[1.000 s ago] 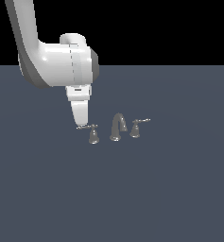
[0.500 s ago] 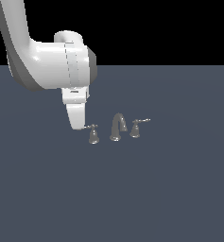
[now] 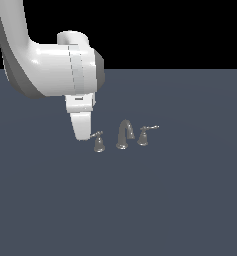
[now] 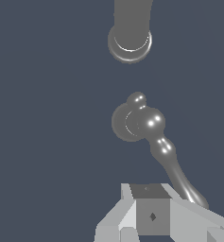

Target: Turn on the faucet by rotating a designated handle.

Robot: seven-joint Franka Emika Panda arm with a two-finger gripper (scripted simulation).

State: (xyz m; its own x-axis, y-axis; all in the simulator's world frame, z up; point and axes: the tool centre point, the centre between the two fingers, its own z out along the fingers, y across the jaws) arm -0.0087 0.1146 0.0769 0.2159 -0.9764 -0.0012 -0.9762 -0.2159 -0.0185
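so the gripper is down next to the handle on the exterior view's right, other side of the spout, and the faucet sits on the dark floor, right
Not quite. The gripper is down beside the handle on the exterior view's left, not the right. The other handle, beyond the spout, has nothing near it. The exterior view shows this. The rest holds: the faucet sits on the dark floor.

My tool [image 3: 82, 131] hangs just beside the near handle [image 3: 98, 143], on the side away from the spout [image 3: 124, 134]; in the wrist view the handle's lever [image 4: 172, 165] runs right up against my fingertip [image 4: 151, 210], so I have no slack there. The spout stands close past that handle, with only a narrow gap between them. The far handle [image 3: 143, 136] lies beyond the spout. Around this faucet set, the table [image 3: 180, 200] spreads flat and open on every side.
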